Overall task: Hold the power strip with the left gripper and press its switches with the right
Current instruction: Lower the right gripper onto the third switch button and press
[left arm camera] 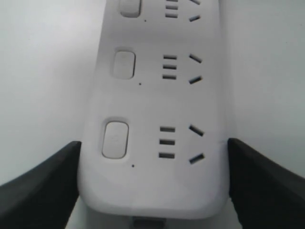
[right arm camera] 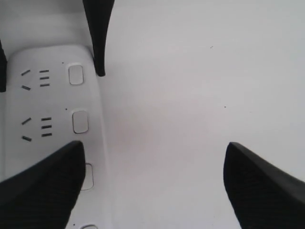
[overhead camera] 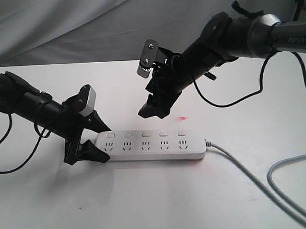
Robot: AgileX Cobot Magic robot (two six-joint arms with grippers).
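The white power strip (overhead camera: 154,144) lies flat on the table, with its row of square switches (overhead camera: 146,134) along the far side. My left gripper (overhead camera: 101,142) straddles the strip's left end, and its black fingers (left arm camera: 43,186) press against both long sides of the strip (left arm camera: 152,181), so it is shut on it. My right gripper (overhead camera: 154,108) hangs open in the air above and just behind the strip's middle. In the right wrist view its fingers (right arm camera: 43,186) spread wide over bare table beside the switches (right arm camera: 80,121), and one finger overlaps a switch from above.
A grey cable (overhead camera: 245,171) runs from the strip's right end toward the front right and loops back. A faint red spot (overhead camera: 182,117) glows on the table behind the strip. Grey cloth hangs behind the table (overhead camera: 55,198).
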